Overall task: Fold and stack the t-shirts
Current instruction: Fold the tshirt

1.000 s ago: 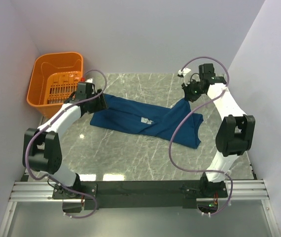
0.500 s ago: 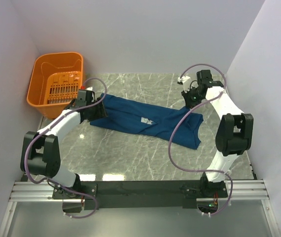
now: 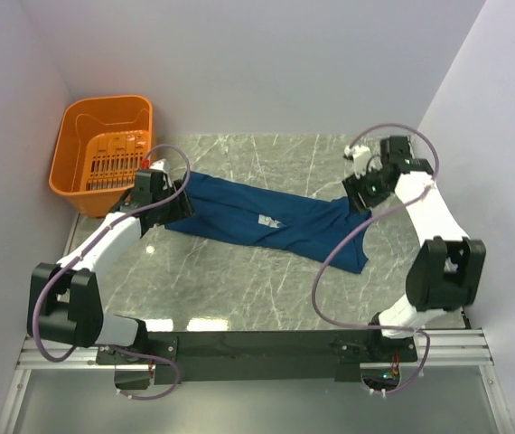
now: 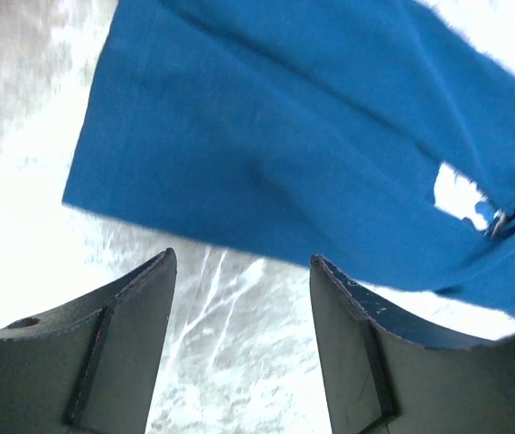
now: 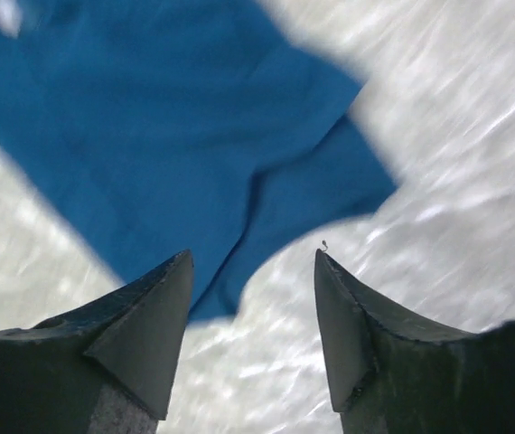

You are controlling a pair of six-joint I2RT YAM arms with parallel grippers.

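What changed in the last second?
Both arms backed outward. The left tool moved slightly nearer the arm bases; the right tool moved right and appears to have let the shirt's raised right end drop flat. Both tools are open now, holding nothing. The shirt's middle and the basket stayed put.

On the desk point(image 3: 239, 289): t-shirt point(image 3: 266, 221) stretched crosswise through the middle, its left end farther back, its right end nearer the arm bases. Basket point(image 3: 104, 149) at the far-left corner, behind and left of the shirt. Left end effector point(image 3: 174, 201) at the shirt's left end, right end effector point(image 3: 359, 192) at its right end.
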